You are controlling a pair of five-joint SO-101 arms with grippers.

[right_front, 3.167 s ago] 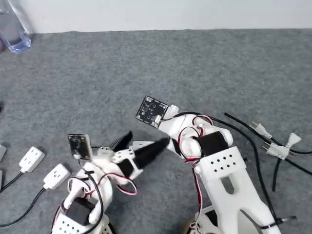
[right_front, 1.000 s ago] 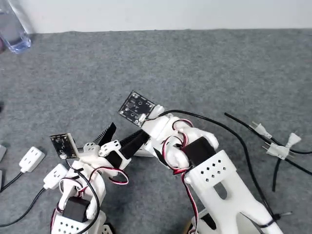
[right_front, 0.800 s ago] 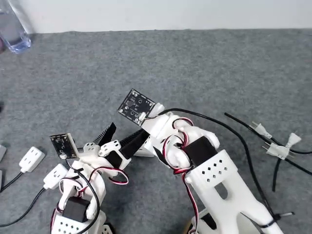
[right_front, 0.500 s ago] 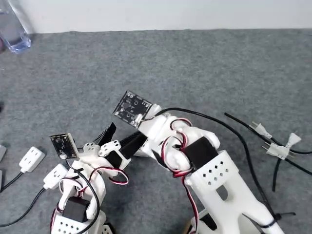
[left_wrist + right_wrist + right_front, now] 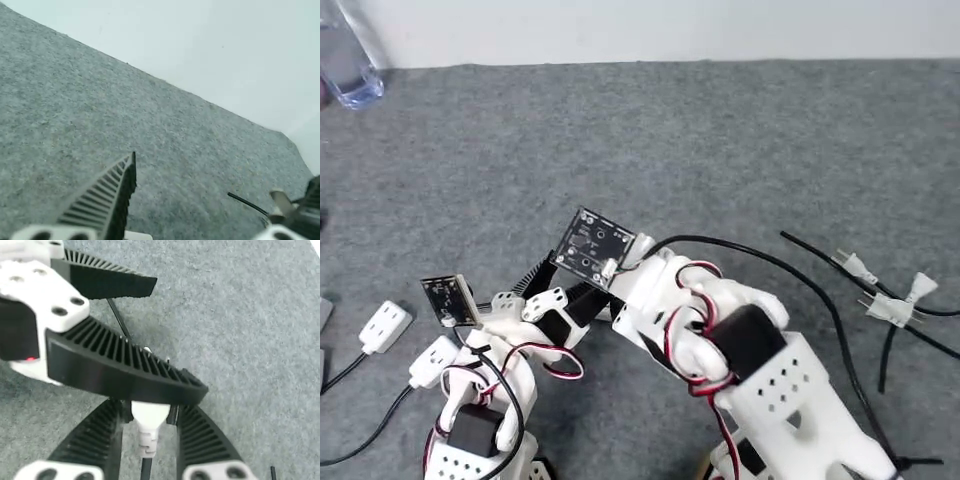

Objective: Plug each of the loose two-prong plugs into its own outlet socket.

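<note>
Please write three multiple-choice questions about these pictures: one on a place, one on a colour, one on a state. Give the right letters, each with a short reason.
1. Where on the table do the sockets lie?
A) near its left edge
B) by the far wall
C) in the middle

2. What colour is the plug in the right claw?
A) black
B) white
C) red

3. How is the left claw?
A) shut on a plug
B) shut on a socket
C) open

Answers:
1 A, the high view shows them at the left edge.
2 B, the body held there is white.
3 C, its jaws stand wide apart.
</note>
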